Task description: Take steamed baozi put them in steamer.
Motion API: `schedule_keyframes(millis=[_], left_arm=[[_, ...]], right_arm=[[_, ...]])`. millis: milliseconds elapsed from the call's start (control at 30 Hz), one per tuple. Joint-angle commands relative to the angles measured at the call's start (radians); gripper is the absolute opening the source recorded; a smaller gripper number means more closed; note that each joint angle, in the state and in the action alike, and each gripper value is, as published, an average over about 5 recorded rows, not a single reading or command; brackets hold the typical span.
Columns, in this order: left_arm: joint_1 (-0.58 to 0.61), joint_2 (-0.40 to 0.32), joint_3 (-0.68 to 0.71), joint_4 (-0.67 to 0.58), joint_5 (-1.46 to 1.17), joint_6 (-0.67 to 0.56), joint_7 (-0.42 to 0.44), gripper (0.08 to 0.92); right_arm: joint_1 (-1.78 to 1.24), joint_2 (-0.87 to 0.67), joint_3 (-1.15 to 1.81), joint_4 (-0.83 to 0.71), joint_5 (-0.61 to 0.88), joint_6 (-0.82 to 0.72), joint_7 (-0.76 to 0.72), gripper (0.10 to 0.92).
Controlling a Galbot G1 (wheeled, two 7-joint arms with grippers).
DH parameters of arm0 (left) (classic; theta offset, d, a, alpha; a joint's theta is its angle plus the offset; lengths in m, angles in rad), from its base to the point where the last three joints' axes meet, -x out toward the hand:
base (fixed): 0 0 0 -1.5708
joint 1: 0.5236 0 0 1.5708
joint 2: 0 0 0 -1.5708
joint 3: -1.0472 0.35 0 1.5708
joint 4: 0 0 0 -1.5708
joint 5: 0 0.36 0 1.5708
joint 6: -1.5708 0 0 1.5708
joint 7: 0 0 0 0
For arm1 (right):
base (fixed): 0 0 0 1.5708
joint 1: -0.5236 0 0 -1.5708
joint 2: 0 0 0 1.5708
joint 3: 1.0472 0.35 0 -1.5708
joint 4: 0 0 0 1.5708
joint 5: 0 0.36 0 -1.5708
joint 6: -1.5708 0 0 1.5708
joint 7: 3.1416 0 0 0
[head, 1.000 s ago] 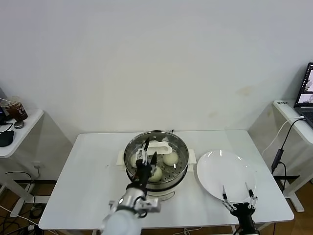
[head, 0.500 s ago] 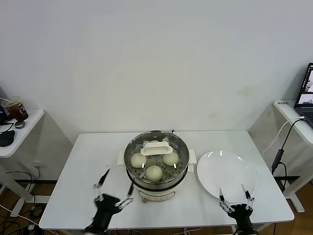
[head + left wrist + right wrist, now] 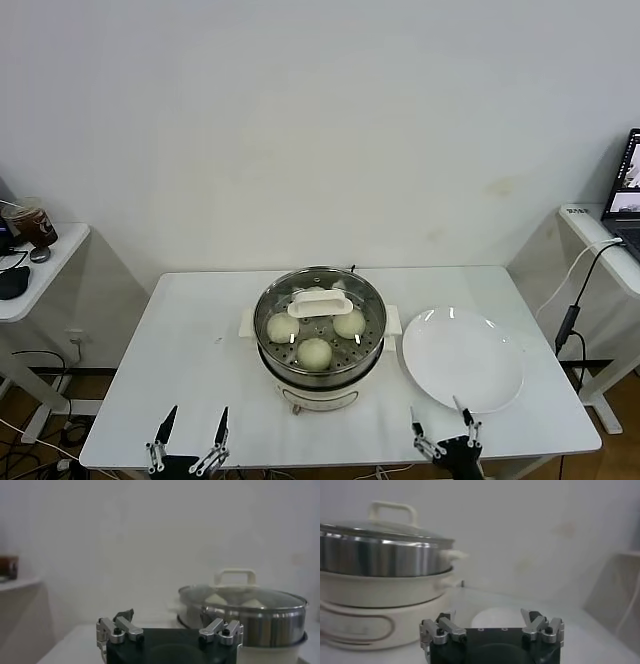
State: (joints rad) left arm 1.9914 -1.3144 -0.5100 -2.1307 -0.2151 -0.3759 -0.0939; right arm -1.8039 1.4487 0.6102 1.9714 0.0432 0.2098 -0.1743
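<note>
The steamer stands mid-table with its glass lid on. Three cream-white baozi show through the lid on the perforated tray; a fourth is mostly hidden under the white lid handle. My left gripper is open and empty at the table's front edge, left of the steamer. My right gripper is open and empty at the front edge, below the plate. The left wrist view shows the steamer ahead of my left gripper. The right wrist view shows the steamer beside my right gripper.
A flat white plate lies bare to the right of the steamer; it also shows in the right wrist view. A side table with a cup stands at far left. A cable hangs at right.
My left gripper has drawn back from over the steamer to the table's front edge. My right gripper has dropped lower and shifted left. The lid and baozi have not moved.
</note>
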Motion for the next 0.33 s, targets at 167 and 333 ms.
schedule_keyframes(millis=[167, 333], left_arm=[[0.057, -0.014, -0.043, 0.085, -0.082, -0.067, 0.027, 0.823], [0.056, -0.013, -0.047, 0.092, -0.076, -0.062, 0.031, 0.823]], right_arm=[[-0.046, -0.020, -0.058, 0.006, 0.028, -0.015, -0.022, 0.823], [-0.049, -0.022, -0.055, 0.000, 0.027, -0.012, -0.028, 0.823]])
